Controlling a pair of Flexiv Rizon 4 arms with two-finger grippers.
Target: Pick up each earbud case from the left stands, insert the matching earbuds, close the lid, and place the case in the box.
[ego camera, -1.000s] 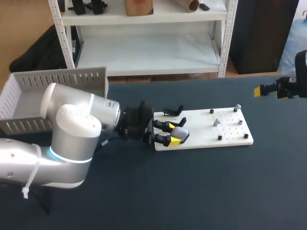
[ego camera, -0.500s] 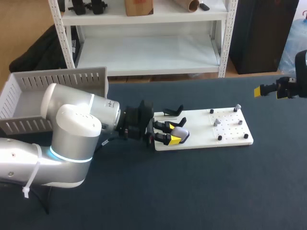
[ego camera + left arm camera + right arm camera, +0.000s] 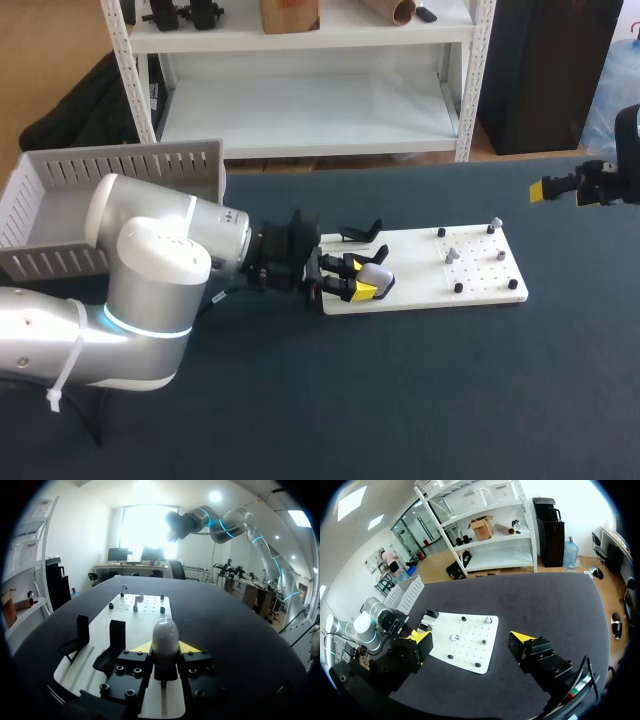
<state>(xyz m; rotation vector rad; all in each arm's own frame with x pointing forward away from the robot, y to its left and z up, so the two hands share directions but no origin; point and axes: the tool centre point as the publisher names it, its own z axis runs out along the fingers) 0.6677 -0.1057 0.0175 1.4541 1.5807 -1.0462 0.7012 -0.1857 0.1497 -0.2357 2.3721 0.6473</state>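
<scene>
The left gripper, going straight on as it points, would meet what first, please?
Beyond the grey egg-shaped earbud case it grips, likely the small black peg on the white board; depth unclear.

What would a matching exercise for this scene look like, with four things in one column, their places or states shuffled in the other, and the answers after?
Things
1. earbud case
2. right gripper
3. grey box
4. empty black stand

Places or states
A. at the far left of the table
B. on the white board, beside the held case
C. between the fingers of the left gripper
D. open, holding nothing, at the right side

Pairs: 1-C, 2-D, 3-A, 4-B
</scene>
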